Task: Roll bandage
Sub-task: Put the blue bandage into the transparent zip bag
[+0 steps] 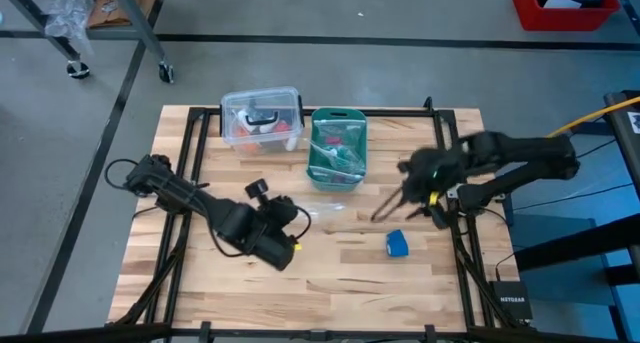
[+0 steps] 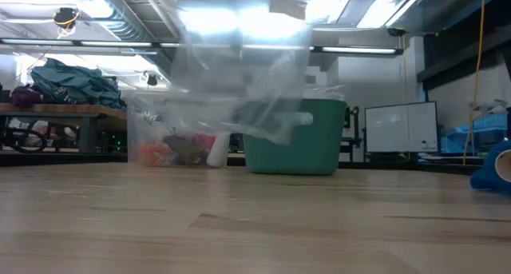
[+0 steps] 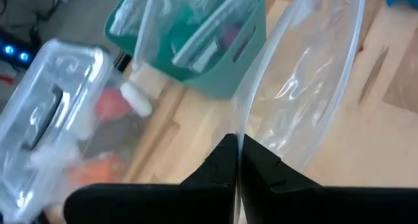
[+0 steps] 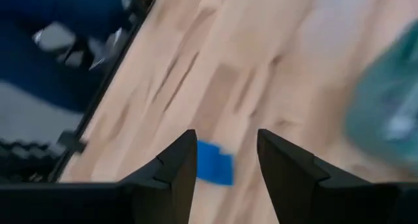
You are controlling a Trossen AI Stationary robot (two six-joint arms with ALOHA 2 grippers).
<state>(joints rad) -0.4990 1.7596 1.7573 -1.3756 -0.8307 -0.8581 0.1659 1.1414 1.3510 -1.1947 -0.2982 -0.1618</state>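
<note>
The bandage is a small bright blue roll [image 1: 397,244] lying on the wooden table right of centre; it also shows at the right edge of the low view [image 2: 495,174]. My right gripper [image 1: 400,211] is open, just on the far side of the roll and above it; in the right wrist view [image 4: 225,165] the roll [image 4: 214,162] shows between and beyond the two fingers, untouched. My left gripper [image 3: 238,160] is shut on a clear plastic bag [image 1: 325,210] at the table's middle. My left gripper pinches the clear bag's edge [image 3: 239,131] between its two fingers. The fingers come from the table's left and near side, slanting toward the teal basket. The bag hangs down from the fingertips, bulging open [image 3: 307,80]; one layer or several, I cannot tell.
A teal basket [image 1: 338,148] with packets stands at the far middle, and a clear lidded container [image 1: 262,118] is left of it. Black rails run along the table's left and right edges. Bare wood lies in front of the roll.
</note>
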